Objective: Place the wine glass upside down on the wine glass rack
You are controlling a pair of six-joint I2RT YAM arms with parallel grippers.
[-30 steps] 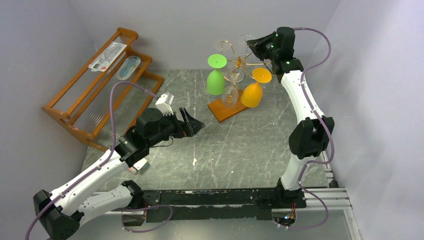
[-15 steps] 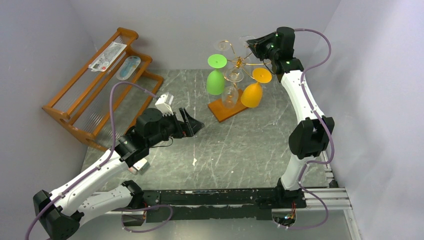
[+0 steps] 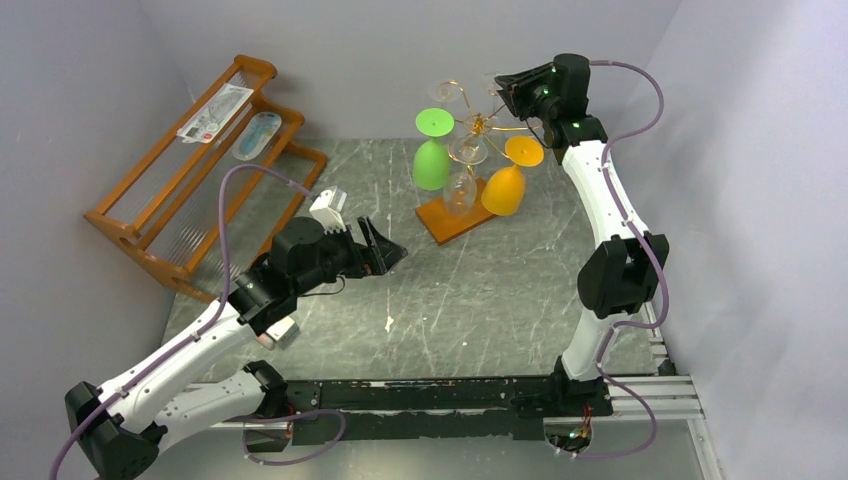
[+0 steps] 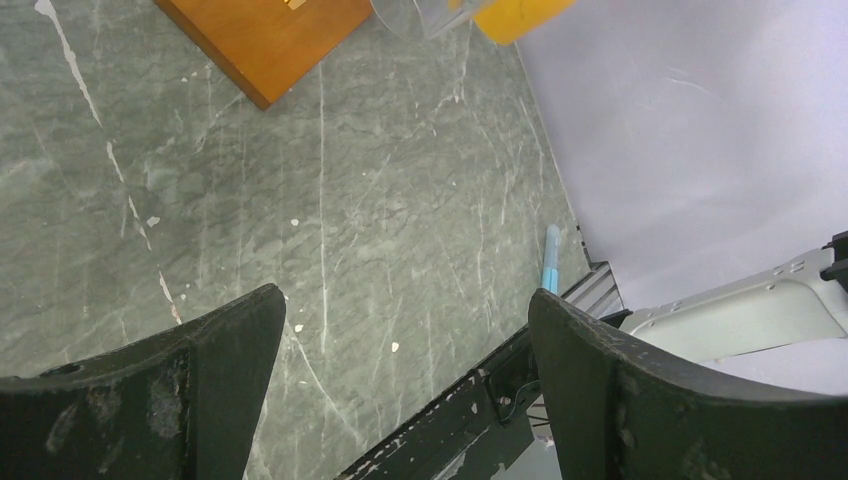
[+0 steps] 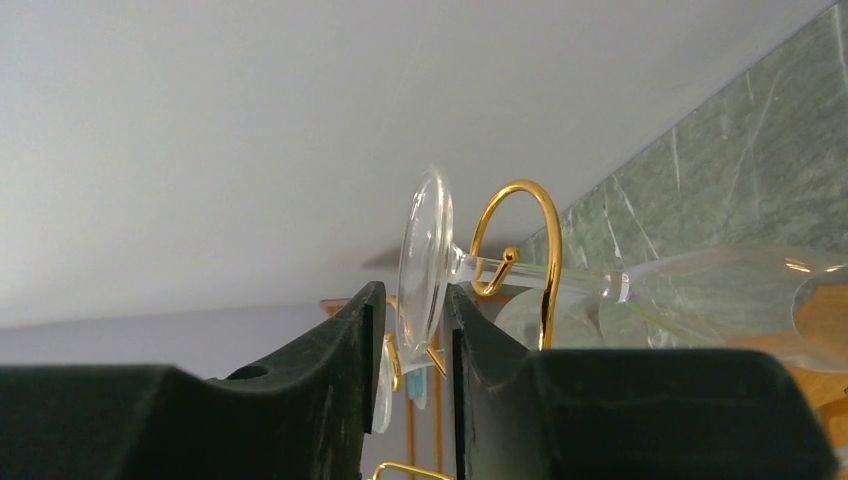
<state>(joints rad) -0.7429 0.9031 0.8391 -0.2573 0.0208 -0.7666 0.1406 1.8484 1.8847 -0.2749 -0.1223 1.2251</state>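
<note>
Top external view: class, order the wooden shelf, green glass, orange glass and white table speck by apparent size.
1. wooden shelf, clearly largest.
2. green glass and orange glass: they look alike, so no ranking.
3. white speck, smallest.

No words, numbers or brand marks can be read anywhere from where I stand. The flat white packet lying on the wooden shelf carries some red and dark print, but it is far too small to make out. The bluish packet beside it shows nothing legible either.
</note>
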